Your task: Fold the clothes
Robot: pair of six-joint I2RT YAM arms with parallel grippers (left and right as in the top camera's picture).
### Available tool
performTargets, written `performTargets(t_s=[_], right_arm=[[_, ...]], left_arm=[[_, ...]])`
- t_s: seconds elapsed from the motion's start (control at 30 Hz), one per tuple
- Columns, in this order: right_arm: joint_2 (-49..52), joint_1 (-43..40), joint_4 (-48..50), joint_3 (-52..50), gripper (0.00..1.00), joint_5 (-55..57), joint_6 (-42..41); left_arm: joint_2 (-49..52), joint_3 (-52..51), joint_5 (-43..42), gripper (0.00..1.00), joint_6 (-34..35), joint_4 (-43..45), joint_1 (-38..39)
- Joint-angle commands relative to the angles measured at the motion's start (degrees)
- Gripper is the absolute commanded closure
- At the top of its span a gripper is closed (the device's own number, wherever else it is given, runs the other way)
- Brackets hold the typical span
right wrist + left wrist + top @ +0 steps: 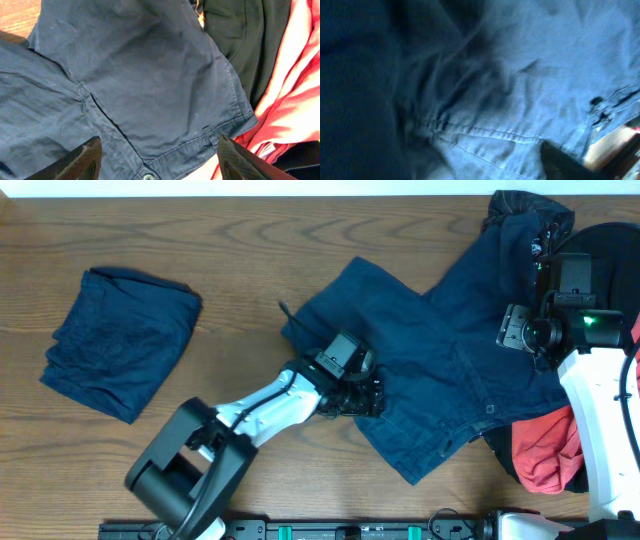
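1. The left gripper (356,394) is pressed down on the spread navy garment (440,330), near its left edge. The left wrist view is very close and blurred: only wrinkled blue cloth with a stitched seam and one dark finger (558,161) can be seen. This gripper is still wide open but closing, and does not yet pinch the cloth.
2. The right gripper (160,156) hangs over the right part of the same garment. Its two fingers stand wide apart and nothing is between them. Below it lies the waistband with a button (148,176).
3. The spread navy garment lies flat on the wooden tabletop (250,240), right of the middle, and black cloth lies bunched at its upper right end.
4. A red garment (545,445) lies touching its lower right edge, and a black garment (250,45) lies just beside its right edge.
5. A folded navy garment (120,340) rests well apart from it, to the left.
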State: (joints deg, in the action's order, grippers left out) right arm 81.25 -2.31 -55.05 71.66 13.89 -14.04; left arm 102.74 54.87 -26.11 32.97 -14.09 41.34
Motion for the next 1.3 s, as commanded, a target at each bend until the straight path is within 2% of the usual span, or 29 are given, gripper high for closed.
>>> performTargets(t_s=[0.0,0.03,0.17,0.3,0.37,0.47,0.5,0.53,0.6,0.7,0.73,0.83,0.87,0.93,0.97,1.0,1.07,1.1,1.27], right_arm=[[-0.79,-0.33,-0.13,0.28,0.28,0.26,-0.46],[-0.79,-0.33,-0.15,0.28,0.28,0.26,-0.46],[-0.79,-0.44,-0.33,0.28,0.28,0.26,-0.11],[-0.79,-0.52,-0.57,0.28,0.28,0.26,-0.02],[-0.79,-0.52,-0.70,0.28,0.28,0.24,-0.04],[-0.79,-0.52,-1.07,0.28,0.28,0.24,-0.04],[-0.79,-0.52,-1.18,0.28,0.28,0.24,-0.04],[-0.79,-0.52,-1.27,0.28,0.28,0.22,-0.04],[-0.76,-0.52,-1.31,0.28,0.28,0.22,-0.04],[-0.76,-0.52,-1.36,0.28,0.29,-0.24,-0.02],[-0.68,-0.52,-1.46,0.26,0.31,-1.66,0.07],[-0.15,-0.52,-1.57,0.22,0.39,-6.62,3.78],[0.28,-0.52,-1.79,0.20,0.50,-9.03,5.38],[1.60,-0.52,-2.43,0.20,0.86,-12.31,6.67],[2.40,-0.52,-2.78,0.20,0.95,-12.94,6.64],[3.34,-0.52,-3.17,0.17,0.99,-13.14,6.62],[6.01,-0.52,-3.78,0.15,0.99,-13.33,6.36],[7.06,-0.52,-3.82,0.15,0.99,-13.38,6.38],[13.75,-0.52,-3.48,0.15,0.99,-13.51,6.45]], left_arm=[[1.31,0.07,1.38,0.85,-0.20,-0.37,0.39],[0.96,0.07,2.32,0.94,-1.68,-1.70,-0.20],[-2.27,0.17,14.69,0.94,-7.28,-12.81,-5.90],[-7.06,2.71,28.41,0.94,-16.26,-19.32,-17.97],[-9.03,6.75,28.65,0.94,-20.11,-19.63,-25.40],[-10.14,14.86,25.16,0.92,-20.81,-19.74,-34.73],[-10.16,17.46,21.86,0.66,-20.81,-19.74,-37.31],[-10.16,19.58,18.03,0.35,-20.81,-19.74,-39.45],[-10.16,22.27,8.98,0.01,-20.72,-20.59,-42.56],[-10.16,23.04,-0.50,0.02,-20.68,-26.43,-43.85],[-10.14,22.80,-3.43,0.02,-20.68,-31.61,-43.34],[-10.14,22.18,-4.81,0.02,-20.68,-38.05,-41.27],[-10.12,22.05,-4.81,0.02,-20.68,-40.46,-39.93],[-10.12,21.75,-4.79,0.02,-20.68,-42.97,-36.63],[-10.10,21.64,-4.79,0.02,-20.70,-43.28,-35.30],[-10.12,21.46,-4.79,0.02,-20.68,-43.19,-33.22],[-9.92,21.20,-4.74,0.01,-20.68,-41.64,-28.96],[-9.77,21.16,-4.74,0.04,-20.68,-40.65,-27.32],[-6.75,21.09,-4.72,0.28,-19.54,-32.17,-18.27]])
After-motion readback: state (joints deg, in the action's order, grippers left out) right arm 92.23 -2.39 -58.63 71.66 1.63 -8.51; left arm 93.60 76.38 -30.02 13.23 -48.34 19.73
